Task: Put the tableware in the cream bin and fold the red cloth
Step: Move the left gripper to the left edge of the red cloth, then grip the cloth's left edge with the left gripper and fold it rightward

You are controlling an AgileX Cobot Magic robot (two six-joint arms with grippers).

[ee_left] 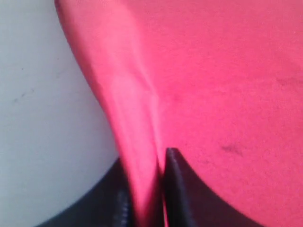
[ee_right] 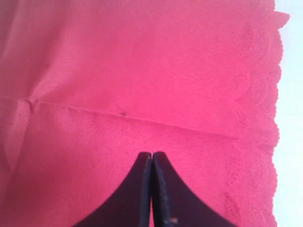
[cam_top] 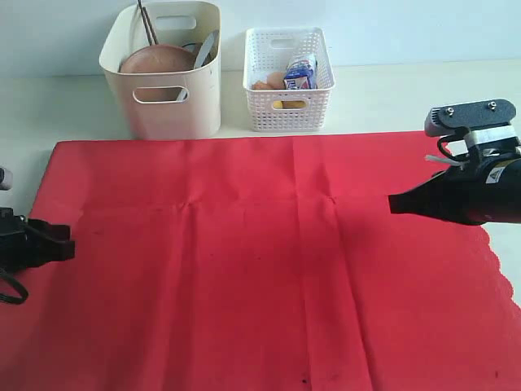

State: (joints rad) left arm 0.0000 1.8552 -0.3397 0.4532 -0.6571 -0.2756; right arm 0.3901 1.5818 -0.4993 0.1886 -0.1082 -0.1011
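The red cloth (cam_top: 269, 261) lies spread flat over most of the table, its scalloped edge (ee_right: 265, 118) on the right side. At the cloth's left edge my left gripper (cam_top: 69, 243) is closing on a raised fold of the cloth (ee_left: 137, 118), which runs in between the two black fingers (ee_left: 173, 189). My right gripper (cam_top: 393, 204) hovers over the right part of the cloth, shut with nothing in it (ee_right: 152, 155). The cream bin (cam_top: 167, 98) stands at the back left with tableware inside: a round brown plate (cam_top: 159, 59), dark chopsticks (cam_top: 146, 23) and a silvery piece (cam_top: 205, 47).
A white lattice basket (cam_top: 289, 98) stands right of the bin, holding a blue-and-white milk carton (cam_top: 301, 73) and some food. Bare pale table (cam_top: 407, 94) shows behind the cloth and along its left edge (ee_left: 42, 118).
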